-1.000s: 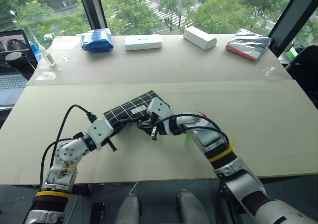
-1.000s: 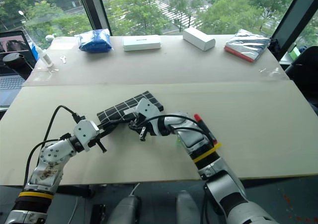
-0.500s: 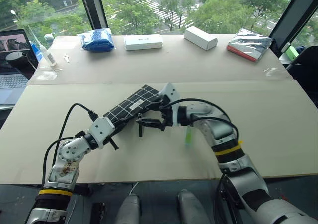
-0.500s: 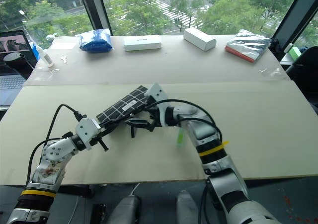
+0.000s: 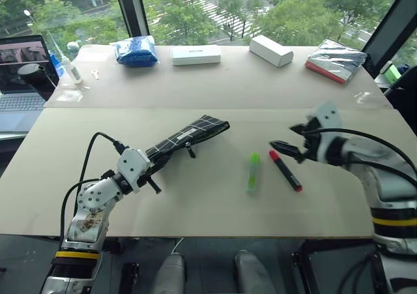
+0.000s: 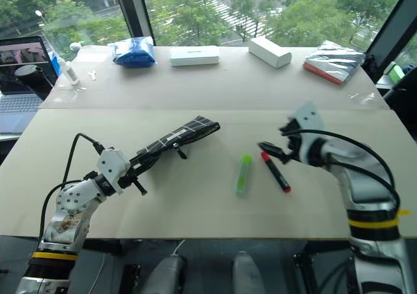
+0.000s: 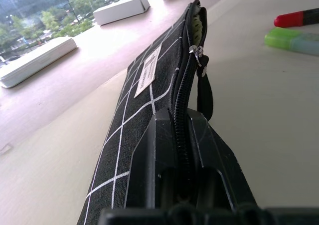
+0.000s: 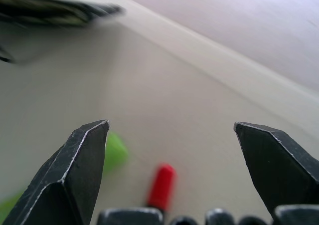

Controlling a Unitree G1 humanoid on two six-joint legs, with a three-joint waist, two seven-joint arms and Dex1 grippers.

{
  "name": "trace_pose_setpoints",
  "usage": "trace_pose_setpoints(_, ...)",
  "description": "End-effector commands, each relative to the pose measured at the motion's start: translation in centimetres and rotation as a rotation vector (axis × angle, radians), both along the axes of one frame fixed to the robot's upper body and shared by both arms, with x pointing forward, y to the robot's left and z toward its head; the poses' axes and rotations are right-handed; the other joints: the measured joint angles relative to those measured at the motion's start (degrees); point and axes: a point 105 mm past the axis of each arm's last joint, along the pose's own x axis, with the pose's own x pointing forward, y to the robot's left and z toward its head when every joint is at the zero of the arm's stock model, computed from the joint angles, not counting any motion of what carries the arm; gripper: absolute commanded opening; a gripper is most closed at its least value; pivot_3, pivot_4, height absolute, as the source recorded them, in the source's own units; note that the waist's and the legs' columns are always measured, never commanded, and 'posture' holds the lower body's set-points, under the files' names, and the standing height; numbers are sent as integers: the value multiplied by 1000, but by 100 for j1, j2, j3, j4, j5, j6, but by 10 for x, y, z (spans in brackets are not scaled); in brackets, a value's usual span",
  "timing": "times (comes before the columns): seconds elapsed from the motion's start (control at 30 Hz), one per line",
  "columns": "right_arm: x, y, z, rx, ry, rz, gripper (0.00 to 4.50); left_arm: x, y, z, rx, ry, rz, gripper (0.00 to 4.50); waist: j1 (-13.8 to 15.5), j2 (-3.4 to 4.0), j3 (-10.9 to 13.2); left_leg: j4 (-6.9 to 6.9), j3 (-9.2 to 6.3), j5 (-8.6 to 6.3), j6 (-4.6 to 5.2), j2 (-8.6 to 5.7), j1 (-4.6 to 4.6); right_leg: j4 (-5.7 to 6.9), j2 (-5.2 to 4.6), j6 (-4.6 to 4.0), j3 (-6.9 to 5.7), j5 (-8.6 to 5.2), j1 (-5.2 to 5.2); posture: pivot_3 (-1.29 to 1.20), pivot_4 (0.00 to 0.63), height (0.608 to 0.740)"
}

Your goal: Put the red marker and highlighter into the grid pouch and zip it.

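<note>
Left tool [image 7: 182,185] clamped on grid pouch [image 5: 189,135] (interior hidden); right tool [image 5: 287,148] agape.

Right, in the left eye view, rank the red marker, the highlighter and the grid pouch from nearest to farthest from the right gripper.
1. The red marker: just below the open right gripper, lying on the table.
2. The highlighter: next over to the left, beside the marker but apart from it.
3. The grid pouch: farthest left, held at one end by the left gripper.
</note>
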Motion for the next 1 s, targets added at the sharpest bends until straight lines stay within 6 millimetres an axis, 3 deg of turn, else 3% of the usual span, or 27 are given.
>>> trace_pose_setpoints(0.03, -6, -1, 7, -29, -43, -22, 4452, 2, -5, 18, -36, -38, -38, 0, -32, 0, 0, 0, 0, 0, 0, 2, 2, 3, 2, 0, 0, 0, 0, 0, 150, 740)
trace_pose_setpoints(0.47, -19, 4, 1, 31, 5, -24, 4452, -6, -12, 19, -108, 51, -104, 0, -27, 0, 0, 5, 0, 1, 0, 3, 6, 7, 6, 0, 2, 1, 5, 0, 150, 740)
trace_pose_setpoints(0.7, -28, 14, -22, 48, 75, 12, 4452, -8, -12, 18, -125, 77, -114, 0, -25, 0, 0, 5, 0, 0, 0, 4, 6, 6, 7, 1, 2, 1, 6, 0, 150, 740)
trace_pose_setpoints(1.0, -27, 11, -54, -10, 132, -12, 4452, -12, -11, 22, -144, 101, -141, 0, -29, -1, 0, 6, 0, 1, 0, 5, 8, 6, 8, 1, 3, 1, 8, 0, 150, 740)
